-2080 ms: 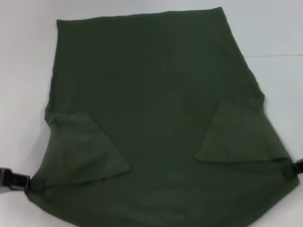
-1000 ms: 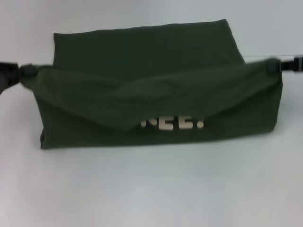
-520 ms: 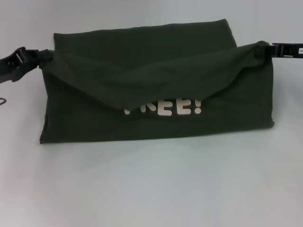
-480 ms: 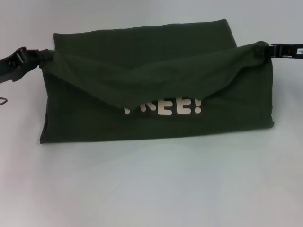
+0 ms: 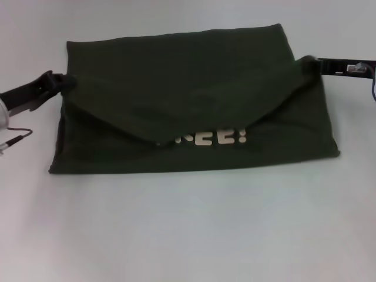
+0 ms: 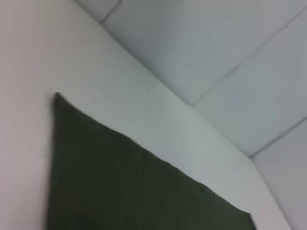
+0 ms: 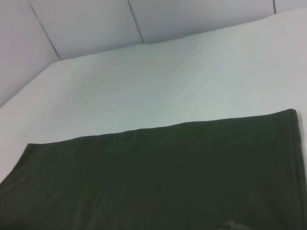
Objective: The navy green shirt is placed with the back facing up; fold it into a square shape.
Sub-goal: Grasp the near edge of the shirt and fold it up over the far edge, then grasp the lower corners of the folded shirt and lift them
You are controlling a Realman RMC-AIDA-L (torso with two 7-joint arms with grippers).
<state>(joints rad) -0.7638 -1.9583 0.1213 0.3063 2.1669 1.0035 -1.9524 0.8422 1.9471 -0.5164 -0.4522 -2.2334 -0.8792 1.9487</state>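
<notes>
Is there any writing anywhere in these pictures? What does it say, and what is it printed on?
"REE!" in white block letters on the navy green shirt, head view; the folded-over flap cuts off the tops of the letters and hides whatever comes before them, so the full word cannot be told.
A small pale patch on the right gripper is too blurred to read.
The two wrist views show no writing.

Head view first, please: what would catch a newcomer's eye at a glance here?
The navy green shirt fills the middle of the white table, its near part doubled over toward the far edge so a sagging flap half covers white block lettering. The left pincer and right pincer each grip a corner of that fold at the shirt's sides.
</notes>
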